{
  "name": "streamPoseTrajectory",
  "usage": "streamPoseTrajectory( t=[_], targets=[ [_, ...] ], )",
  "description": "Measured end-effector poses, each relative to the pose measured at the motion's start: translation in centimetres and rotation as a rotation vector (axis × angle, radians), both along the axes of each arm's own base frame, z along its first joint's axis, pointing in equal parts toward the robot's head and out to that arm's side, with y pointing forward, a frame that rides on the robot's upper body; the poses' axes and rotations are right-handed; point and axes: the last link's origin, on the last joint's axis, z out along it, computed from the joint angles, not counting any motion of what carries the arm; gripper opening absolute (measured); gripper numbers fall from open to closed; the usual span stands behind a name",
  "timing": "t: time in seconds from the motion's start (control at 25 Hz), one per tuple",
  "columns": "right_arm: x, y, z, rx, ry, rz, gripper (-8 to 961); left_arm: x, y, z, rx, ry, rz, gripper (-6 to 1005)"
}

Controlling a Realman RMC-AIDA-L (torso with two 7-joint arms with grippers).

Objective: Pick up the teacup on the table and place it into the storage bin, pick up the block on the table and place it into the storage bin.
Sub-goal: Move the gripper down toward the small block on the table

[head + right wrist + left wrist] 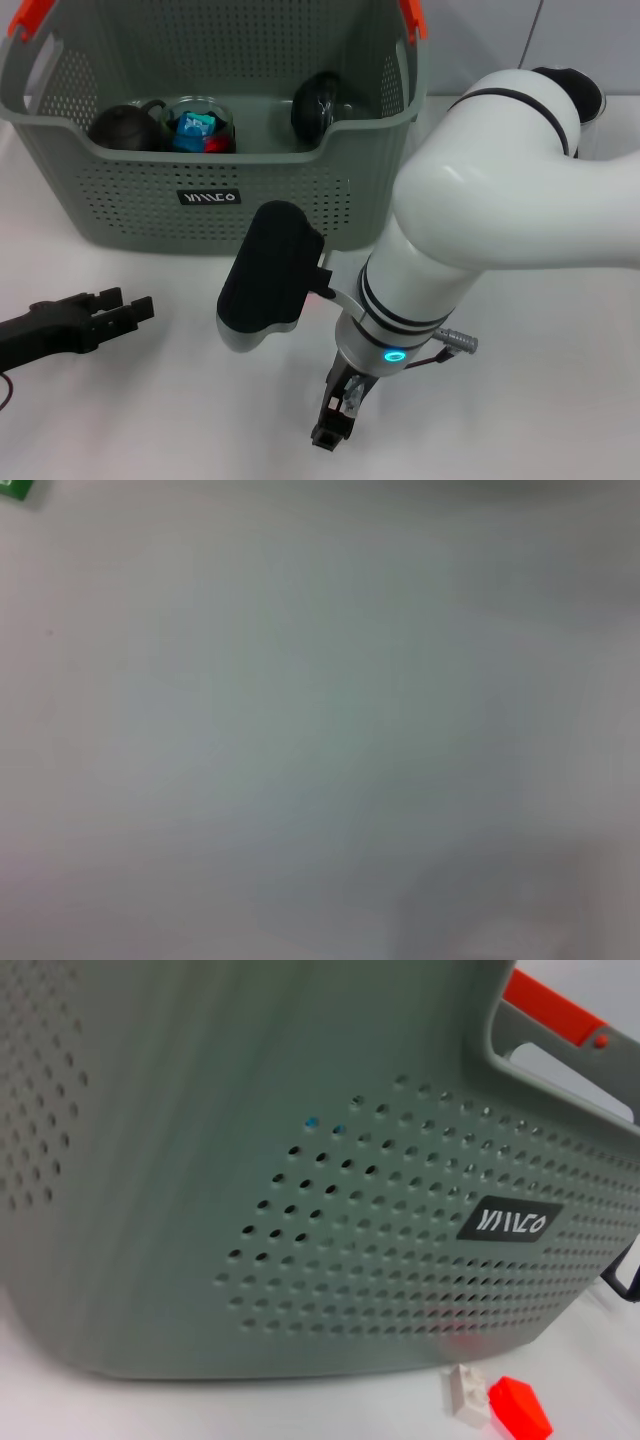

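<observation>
The left claw [130,310] is lying slightly open, empty, on the table [150,420]; the right claw's gape is unclear. Only the left wrist view is showing red [520,1407] and white blocks [467,1392] beside the storage bin [300,1210].

A plain white table [150,420] carries a large grey perforated plastic basket [270,190], and just beside its wall lie a small white block [466,1392] and a red block [520,1410].

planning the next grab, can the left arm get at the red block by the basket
Probably yes: the red block lies on open table before the basket, nothing covering it. The left end effector sits low nearby.
</observation>
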Motion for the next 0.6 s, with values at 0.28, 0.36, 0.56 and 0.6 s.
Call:
streamPoseTrajectory(
  t=[0.28,0.36,0.56,0.6],
  targets=[
    [0.12,-0.05,-0.04,-0.006,-0.005,0.01,669,-0.06,-0.05,-0.09,0.001,0.0,0.005,636],
    [0.12,-0.05,-0.05,-0.007,-0.005,0.011,669,-0.06,-0.05,-0.09,0.001,0.0,0.005,636],
    [0.09,0.0,-0.1,-0.005,0.0,0.016,669,-0.05,-0.04,-0.09,0.001,0.0,0.004,636],
    [0.09,-0.01,-0.11,-0.005,0.001,0.016,669,-0.05,-0.04,-0.09,0.001,0.0,0.004,636]
  ],
)
